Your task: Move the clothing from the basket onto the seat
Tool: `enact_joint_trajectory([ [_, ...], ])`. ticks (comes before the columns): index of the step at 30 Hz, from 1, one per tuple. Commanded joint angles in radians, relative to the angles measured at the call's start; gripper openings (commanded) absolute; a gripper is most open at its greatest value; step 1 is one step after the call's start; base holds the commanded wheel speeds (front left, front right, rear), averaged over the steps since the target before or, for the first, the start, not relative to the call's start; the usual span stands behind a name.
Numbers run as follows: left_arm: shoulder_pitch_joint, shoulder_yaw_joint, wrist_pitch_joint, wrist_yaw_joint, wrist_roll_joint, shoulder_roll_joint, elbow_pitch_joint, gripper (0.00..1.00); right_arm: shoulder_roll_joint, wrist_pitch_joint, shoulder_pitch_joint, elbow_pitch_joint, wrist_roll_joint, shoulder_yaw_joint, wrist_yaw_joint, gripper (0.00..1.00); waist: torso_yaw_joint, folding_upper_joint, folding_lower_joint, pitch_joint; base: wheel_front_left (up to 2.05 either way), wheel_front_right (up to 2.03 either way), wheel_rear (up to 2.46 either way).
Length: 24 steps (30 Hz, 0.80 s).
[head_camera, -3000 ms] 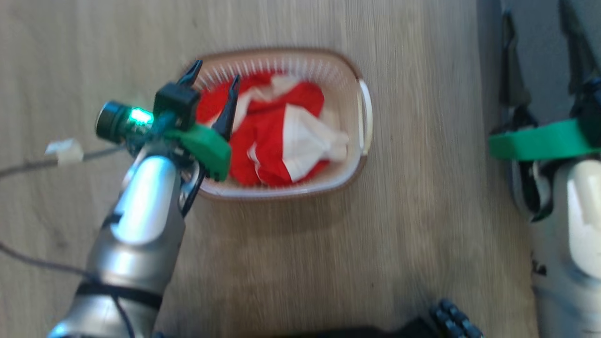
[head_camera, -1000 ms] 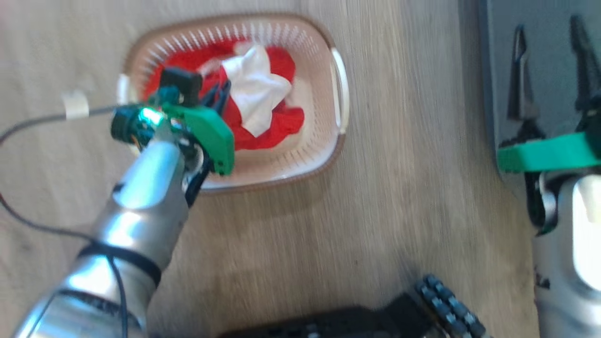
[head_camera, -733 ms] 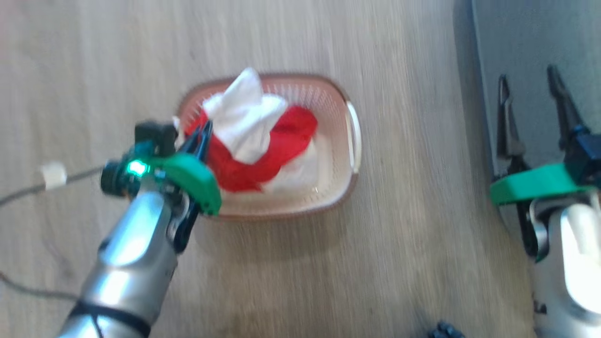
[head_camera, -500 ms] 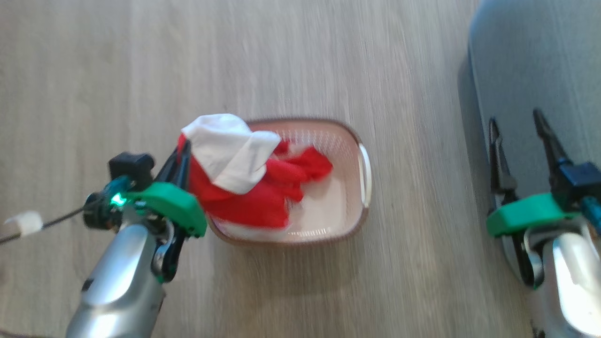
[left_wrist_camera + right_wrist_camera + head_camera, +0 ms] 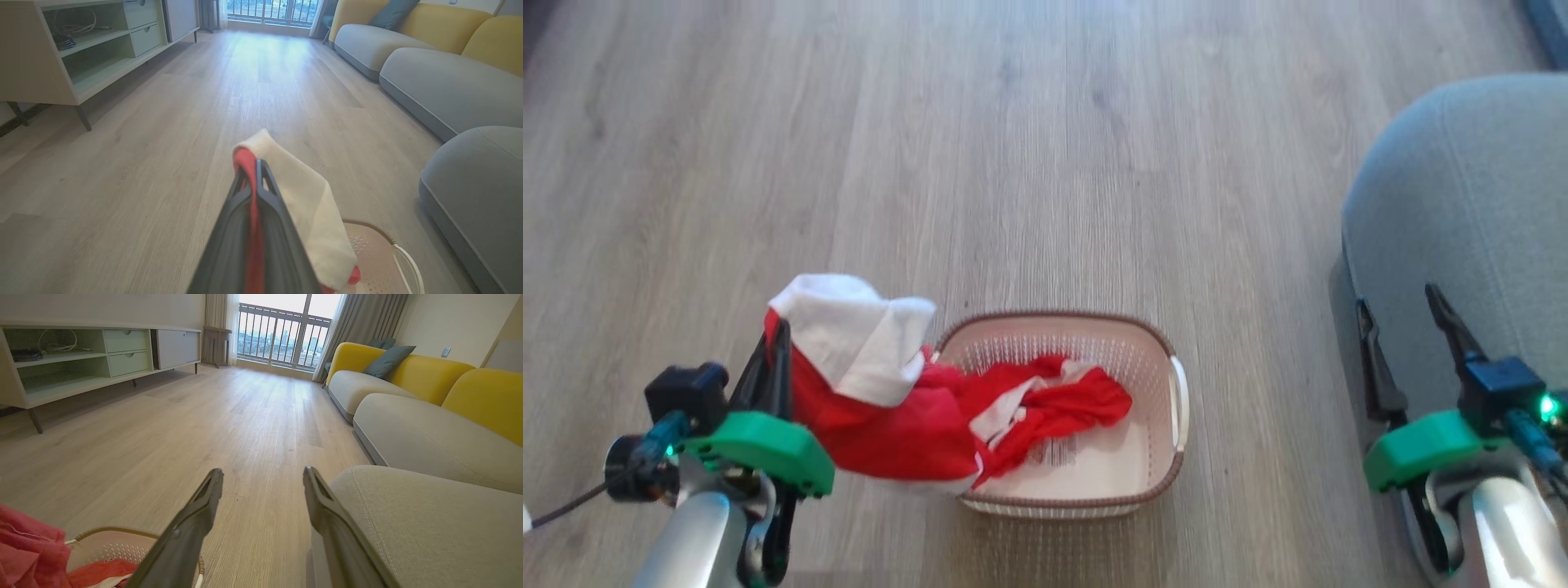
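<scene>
Left pincer is clamped on our soft red-and-white clothing, which is raised. The cloth trails right of it into the cream perforated plastic basket (label sticker showing inside). Right pincer gapes wide and empty, its 2 fingers at the edge of the large grey fabric seat.

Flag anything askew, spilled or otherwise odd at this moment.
Only the clothing stands out. The left gripper, jaws shut on one fold, holds it up outside the basket, while the rest drapes over the rim and trails inside. That looks like mid-lift, not a spill. The basket itself sits level and looks undamaged.
</scene>
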Motion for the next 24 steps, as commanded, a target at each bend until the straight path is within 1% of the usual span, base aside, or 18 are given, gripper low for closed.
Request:
enact_joint_trajectory([
  [1, -0.023, 0.046, 0.003, 0.009, 0.002, 0.036, -0.052, 0.0, -0.02, -0.006, -0.009, -0.025, 0.006, 0.024, 0.0, 1.0, 0.004, -0.0001, 0.0002, -0.023, 0.0, 0.0, 0.0],
  [8, 0.017, 0.044, 0.038, 0.029, -0.002, 0.05, -0.131, 0.0, -0.022, -0.006, 0.003, -0.009, 0.012, 0.057, 0.0, 1.0, -0.001, -0.0001, 0.0002, -0.038, 0.0, 0.0, 0.0],
  [20, 0.028, 0.032, 0.059, 0.039, -0.003, 0.059, -0.178, 0.0, -0.023, -0.006, -0.003, 0.005, 0.022, 0.07, 0.0, 1.0, -0.012, -0.0001, 0.0002, -0.036, 0.0, 0.0, 0.0],
  [22, 0.023, 0.026, 0.062, 0.036, -0.001, 0.06, -0.187, 0.0, -0.022, -0.006, -0.006, 0.002, 0.028, 0.093, 0.0, 1.0, -0.013, -0.0001, 0.0002, -0.034, 0.0, 0.0, 0.0],
  [24, 0.013, 0.019, 0.066, 0.032, -0.001, 0.058, -0.199, 0.0, -0.021, -0.006, -0.016, -0.001, 0.041, 0.137, 0.0, 1.0, -0.014, -0.0001, 0.0002, -0.031, 0.0, 0.0, 0.0],
])
